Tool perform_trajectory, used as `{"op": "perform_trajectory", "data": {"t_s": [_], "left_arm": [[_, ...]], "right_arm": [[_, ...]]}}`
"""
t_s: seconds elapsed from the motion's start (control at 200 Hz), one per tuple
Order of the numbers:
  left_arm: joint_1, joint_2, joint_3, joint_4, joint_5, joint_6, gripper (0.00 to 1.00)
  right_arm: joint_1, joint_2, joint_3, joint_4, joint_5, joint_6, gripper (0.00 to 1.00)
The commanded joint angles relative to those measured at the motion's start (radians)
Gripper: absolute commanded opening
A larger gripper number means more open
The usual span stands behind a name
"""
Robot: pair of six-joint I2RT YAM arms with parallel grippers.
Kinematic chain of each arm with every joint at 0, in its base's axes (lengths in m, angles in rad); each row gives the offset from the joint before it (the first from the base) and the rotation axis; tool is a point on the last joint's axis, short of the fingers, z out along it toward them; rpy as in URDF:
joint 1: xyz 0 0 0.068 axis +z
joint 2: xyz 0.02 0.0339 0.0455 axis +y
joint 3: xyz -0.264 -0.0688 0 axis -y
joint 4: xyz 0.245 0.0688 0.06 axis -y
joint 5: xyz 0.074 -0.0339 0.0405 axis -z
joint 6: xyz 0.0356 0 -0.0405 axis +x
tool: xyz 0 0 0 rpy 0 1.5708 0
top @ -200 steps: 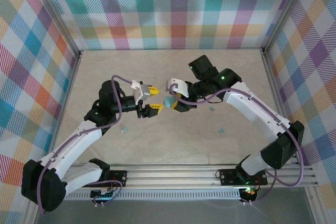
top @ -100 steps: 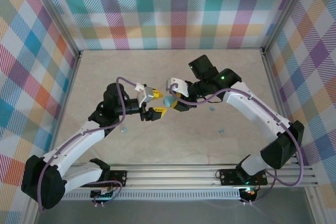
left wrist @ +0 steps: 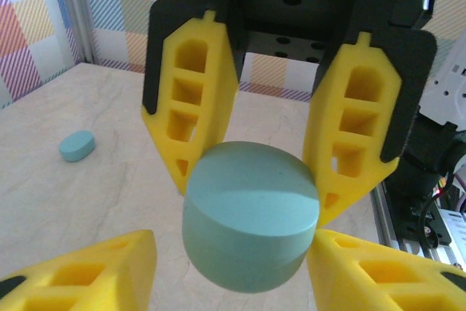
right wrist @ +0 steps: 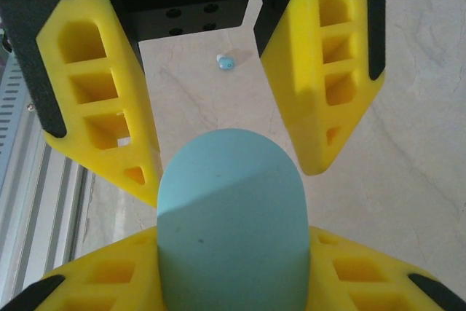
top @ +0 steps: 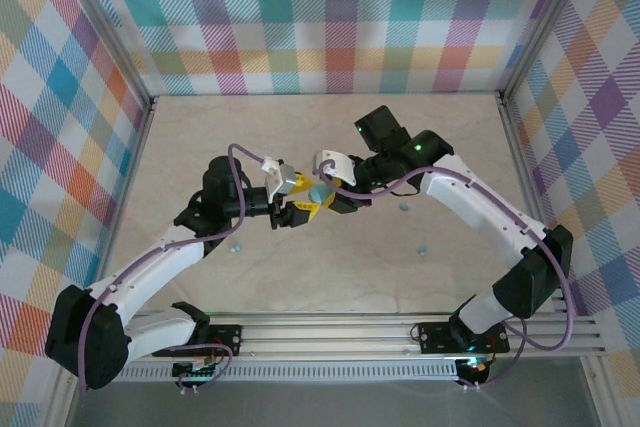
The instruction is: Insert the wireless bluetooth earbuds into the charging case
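The light-blue oval charging case (top: 319, 193) hangs above the table's middle, closed, with my right gripper (top: 328, 188) shut on it. In the right wrist view both pads press the case (right wrist: 231, 223) from the sides. My left gripper (top: 302, 202) faces it from the left, open, its fingers around the case's free end (left wrist: 251, 216). One fingertip (left wrist: 364, 271) touches the case and the other (left wrist: 87, 274) stands off it. Three tiny earbuds lie on the table: one (top: 235, 245) under the left arm, also in the right wrist view (right wrist: 225, 61), and two (top: 404, 205) (top: 422, 247) under the right arm.
A small pale blue oval bit (left wrist: 77, 146) lies on the beige tabletop (top: 330, 277) beyond the case. Checked walls (top: 330, 17) enclose the table on three sides. The aluminium rail (top: 400, 332) with both arm bases runs along the near edge.
My left gripper has moved right until its fingers flank the case, and its jaws have narrowed. The right gripper has held the case almost still.
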State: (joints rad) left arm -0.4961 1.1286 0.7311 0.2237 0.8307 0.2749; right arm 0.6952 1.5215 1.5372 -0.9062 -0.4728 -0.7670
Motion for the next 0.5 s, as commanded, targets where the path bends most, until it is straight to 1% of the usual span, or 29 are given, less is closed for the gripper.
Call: {"op": "perform_trajectory", "data": {"t_s": [0.0, 0.195, 0.275, 0.495], "left_arm": [[-0.01, 0.013, 0.03, 0.042, 0.04, -0.002, 0.54], [-0.01, 0.019, 0.031, 0.042, 0.041, 0.002, 0.56], [-0.01, 0.02, 0.034, 0.037, 0.044, 0.006, 0.54], [-0.01, 0.034, 0.049, 0.016, 0.069, 0.023, 0.4]], "right_arm": [[0.01, 0.009, 0.026, 0.018, -0.043, -0.02, 0.27], [0.01, 0.017, 0.033, 0.021, -0.05, -0.022, 0.26], [0.01, 0.02, 0.036, 0.021, -0.057, -0.023, 0.26], [0.01, 0.027, 0.045, 0.021, -0.066, -0.023, 0.26]]}}
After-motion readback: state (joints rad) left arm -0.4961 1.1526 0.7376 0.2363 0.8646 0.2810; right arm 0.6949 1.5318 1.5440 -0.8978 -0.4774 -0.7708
